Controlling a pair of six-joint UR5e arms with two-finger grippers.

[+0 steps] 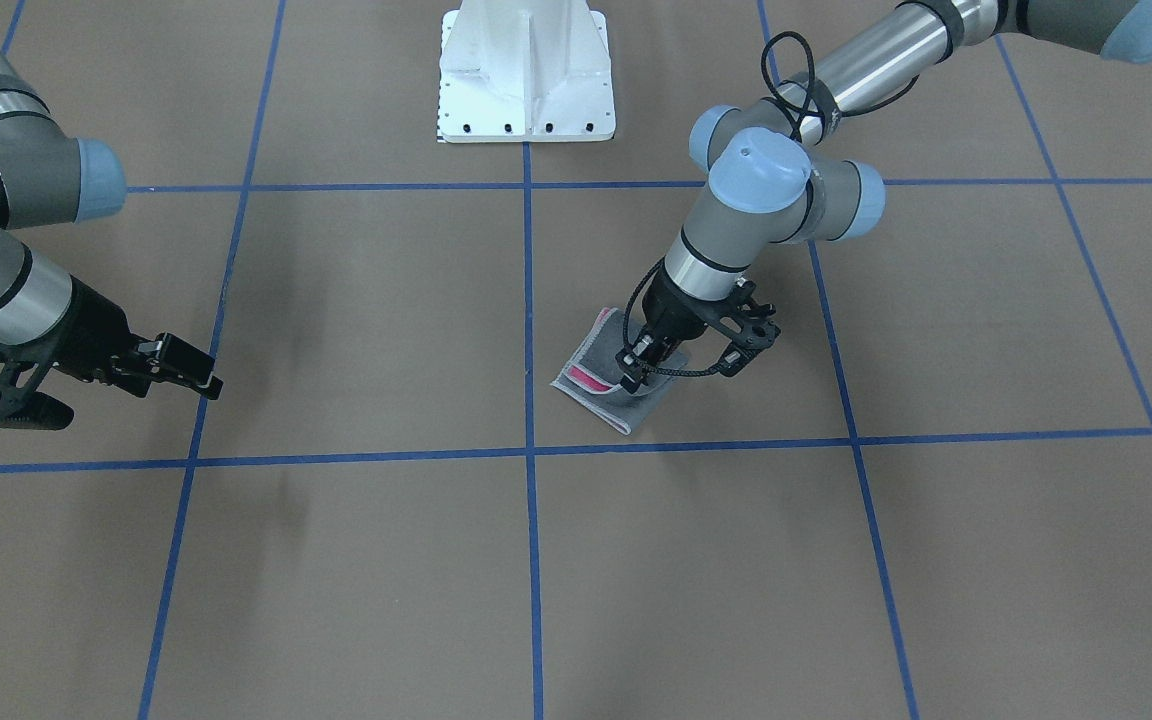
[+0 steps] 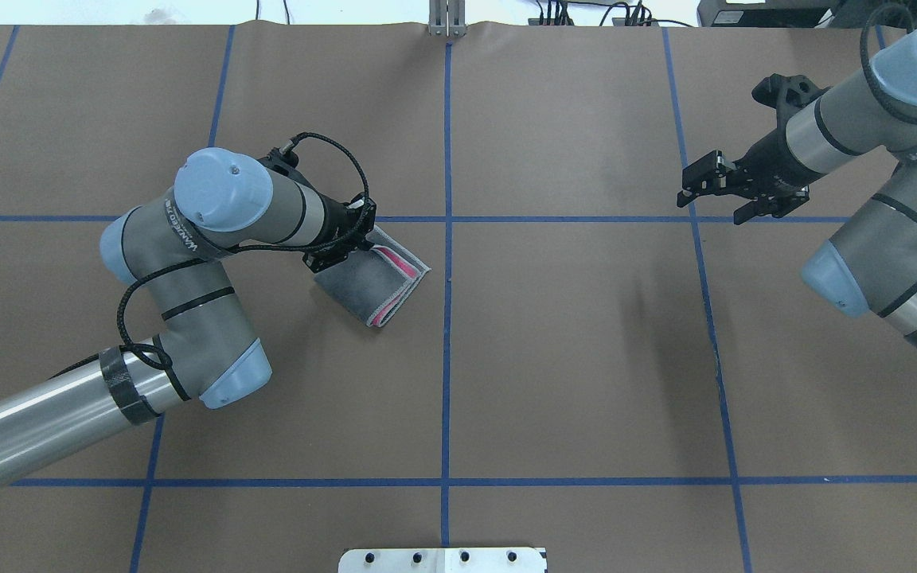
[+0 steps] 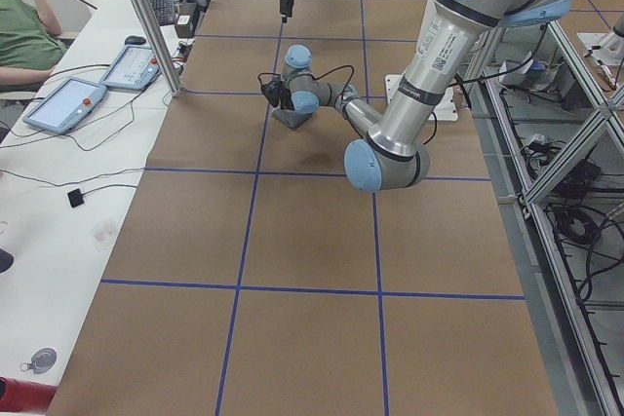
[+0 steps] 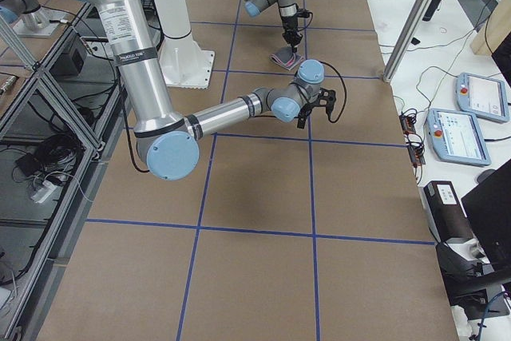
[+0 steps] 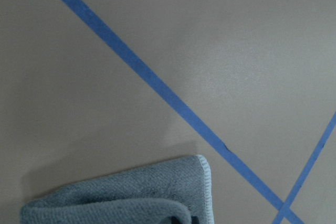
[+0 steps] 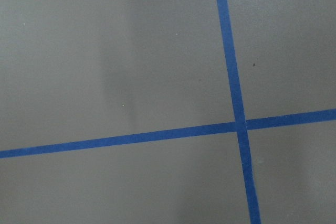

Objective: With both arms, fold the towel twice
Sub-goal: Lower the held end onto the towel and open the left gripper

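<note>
"UNIVERSAL ROBOTS"-like lettering on left arm point(image 2: 188, 231) above towel point(image 2: 375, 278), not fully legible.

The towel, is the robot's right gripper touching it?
No, the right gripper hangs over bare table far from the towel; only the left gripper is down at the towel.

We see two arms, the left arm point(image 2: 188, 263) and the right arm point(image 2: 872, 199), built of silver-grey tubes with light blue caps on the joints and black bands at the seams. Black braided cable loops along each wrist. Small pale lettering runs down the links. Each ends in a black gripper with skeletal black brackets around it.
</note>
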